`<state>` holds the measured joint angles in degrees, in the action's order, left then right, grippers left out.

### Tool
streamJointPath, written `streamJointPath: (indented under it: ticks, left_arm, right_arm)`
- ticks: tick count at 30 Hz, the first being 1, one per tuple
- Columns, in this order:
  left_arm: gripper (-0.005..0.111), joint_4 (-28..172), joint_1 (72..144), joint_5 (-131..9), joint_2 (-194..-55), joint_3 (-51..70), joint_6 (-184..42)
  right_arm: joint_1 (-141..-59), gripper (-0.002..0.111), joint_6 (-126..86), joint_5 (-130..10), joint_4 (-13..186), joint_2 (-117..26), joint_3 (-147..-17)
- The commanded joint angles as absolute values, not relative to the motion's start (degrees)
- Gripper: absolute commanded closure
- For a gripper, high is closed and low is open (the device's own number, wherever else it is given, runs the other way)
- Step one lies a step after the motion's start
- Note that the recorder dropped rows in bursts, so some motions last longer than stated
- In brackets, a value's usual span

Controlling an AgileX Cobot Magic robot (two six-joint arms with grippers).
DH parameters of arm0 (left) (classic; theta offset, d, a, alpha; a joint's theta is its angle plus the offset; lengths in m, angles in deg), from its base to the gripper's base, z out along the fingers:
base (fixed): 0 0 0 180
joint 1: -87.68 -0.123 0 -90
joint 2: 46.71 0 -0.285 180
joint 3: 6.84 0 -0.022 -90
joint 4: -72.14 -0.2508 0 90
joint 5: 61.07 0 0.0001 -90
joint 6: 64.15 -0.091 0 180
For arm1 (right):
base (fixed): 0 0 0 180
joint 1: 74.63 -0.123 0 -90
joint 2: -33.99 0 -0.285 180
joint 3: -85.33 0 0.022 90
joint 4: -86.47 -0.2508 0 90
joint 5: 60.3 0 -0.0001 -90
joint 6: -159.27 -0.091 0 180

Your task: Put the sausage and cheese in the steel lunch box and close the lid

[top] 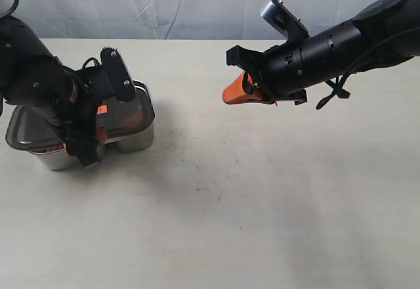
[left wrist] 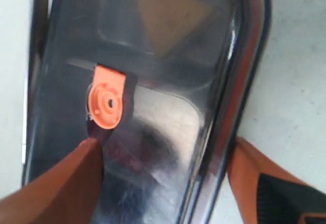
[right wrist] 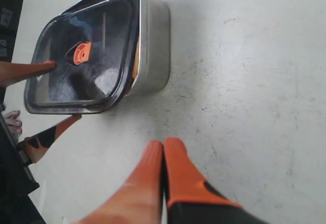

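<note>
The lid (top: 128,115) lies flat on top of the box (top: 134,141), at the left side of the table (top: 262,203), its orange tab (left wrist: 106,103) facing up. The lid is dark, so what is under it is hard to read. In the left wrist view a pale wedge shows faintly through it, which I take to be the cheese (left wrist: 170,25). The sausage I cannot make out.

The left gripper (top: 92,152) hangs right over the box with its jaws spread wide and nothing between them that it grips. One orange finger (left wrist: 66,178) rests on or just above the lid near the tab, and the other is outside the box's long edge, over bare table. Standing astride the rim like that, I'd say it is there either to leave the lid in place or to press it down — not to lift it.

The right gripper (right wrist: 164,150) is well apart from the box, held in the air over the middle of the table. Its two fingers are pressed together and it is empty, likely parked so the left arm has room.

In the right wrist view a strip of orange-tan food shows along one side of the lid, so it may not be fully seated. I'd judge the filling done and the closing nearly so; a firm push down may be all that is left.
</note>
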<state>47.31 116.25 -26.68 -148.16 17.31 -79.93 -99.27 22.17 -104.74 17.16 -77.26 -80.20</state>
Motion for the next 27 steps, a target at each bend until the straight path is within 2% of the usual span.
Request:
streamJointPath:
  ticks: [1, 11, 15, 17, 20, 21, 24, 27]
  left_arm:
    - [0.041, 55.69, 116.42, -24.64, -145.71, 17.09, -85.27]
    - [0.041, 58.37, 116.20, -26.74, -139.42, 17.09, -85.14]
    - [0.043, 56.91, 116.23, -23.02, -139.27, 17.09, -81.07]
    - [0.052, 53.44, 116.18, -22.09, -138.68, 17.09, -77.09]
    - [0.086, 43.95, 115.01, -21.56, -136.69, 17.09, -65.60]
    - [0.101, 40.50, 114.03, -20.60, -135.77, 17.09, -60.37]
    - [0.107, 34.34, 109.47, -15.92, -133.35, 17.01, -44.16]
    - [0.107, 39.36, 103.49, -14.03, -132.14, 16.62, -41.22]
  right_arm:
    - [-99.01, 0.108, 22.59, -104.90, 17.10, -76.60, -80.55]
    - [-99.01, 0.108, 22.59, -104.92, 17.12, -76.60, -80.55]
    - [-99.01, 0.108, 22.59, -106.13, 17.41, -76.60, -80.55]
    - [-99.01, 0.108, 22.59, -106.13, 17.81, -76.60, -80.55]
    - [-99.01, 0.108, 22.59, -106.24, 18.35, -76.60, -80.55]
    - [-98.74, 0.108, 22.59, -106.37, 18.46, -76.60, -80.55]
    - [-98.63, 0.108, 22.59, -106.26, 18.76, -76.60, -80.55]
    - [-98.63, 0.108, 22.59, -105.94, 18.76, -76.60, -80.55]
